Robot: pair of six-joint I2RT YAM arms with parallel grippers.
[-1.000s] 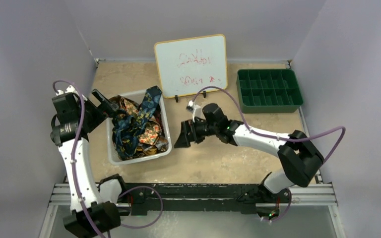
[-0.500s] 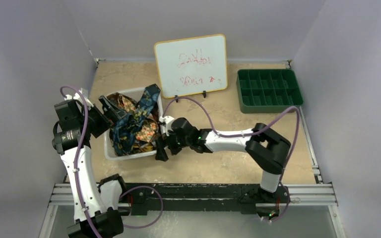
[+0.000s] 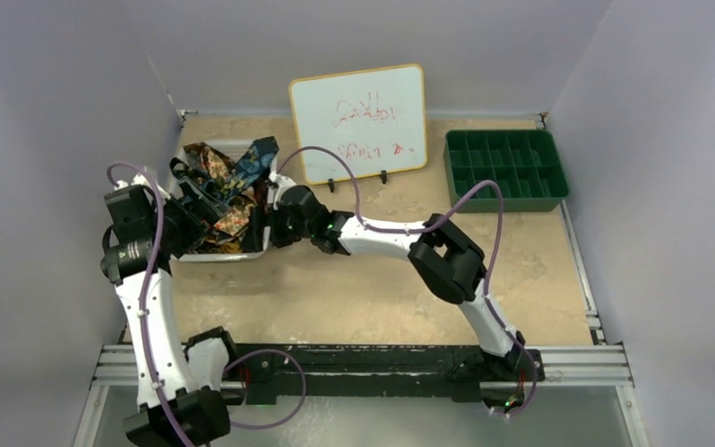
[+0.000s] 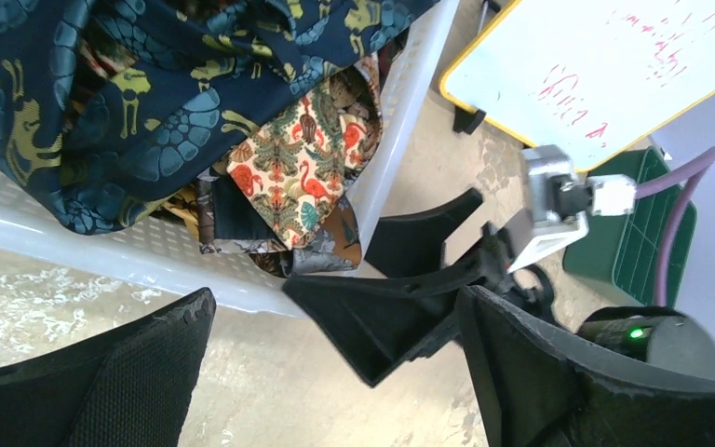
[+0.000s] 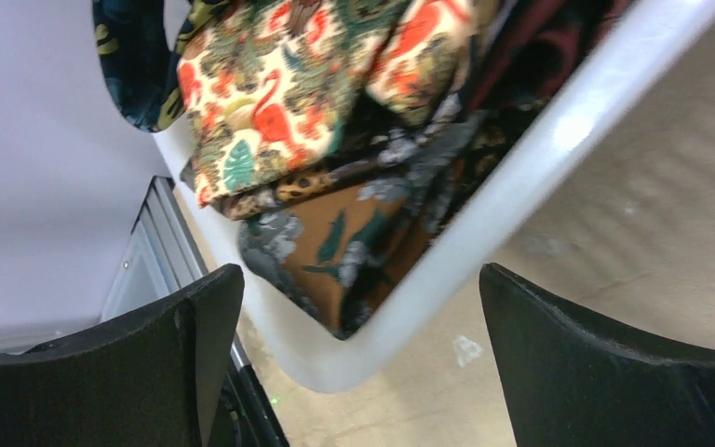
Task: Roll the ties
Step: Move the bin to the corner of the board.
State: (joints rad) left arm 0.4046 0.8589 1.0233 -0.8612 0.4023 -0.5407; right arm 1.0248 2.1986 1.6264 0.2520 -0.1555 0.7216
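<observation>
Several ties [image 3: 223, 182] lie in a tangled heap in a white plastic bin [image 3: 212, 256] at the back left. On top is a dark navy tie [image 4: 130, 102] with blue and gold print, over a cream flamingo-print tie [image 4: 289, 168] and a brown one [image 5: 354, 242]. My right gripper [image 3: 264, 226] is open against the bin's right side, and a bin corner [image 5: 354, 368] sits between its fingers. My left gripper [image 3: 189, 209] is open at the bin's near left side and holds nothing. In the left wrist view, a finger of the right gripper [image 4: 382, 317] shows just beyond the bin wall [image 4: 102, 265].
A whiteboard [image 3: 358, 121] with red scribbles stands at the back centre. A green compartment tray [image 3: 505, 169] sits at the back right. The left wall runs close behind the bin, and the right arm stretches across the table's middle.
My right arm has swept left and pushed the bin from the table's middle-left toward the back left corner. My left gripper has shifted slightly and stays beside the bin. Both stay open.
</observation>
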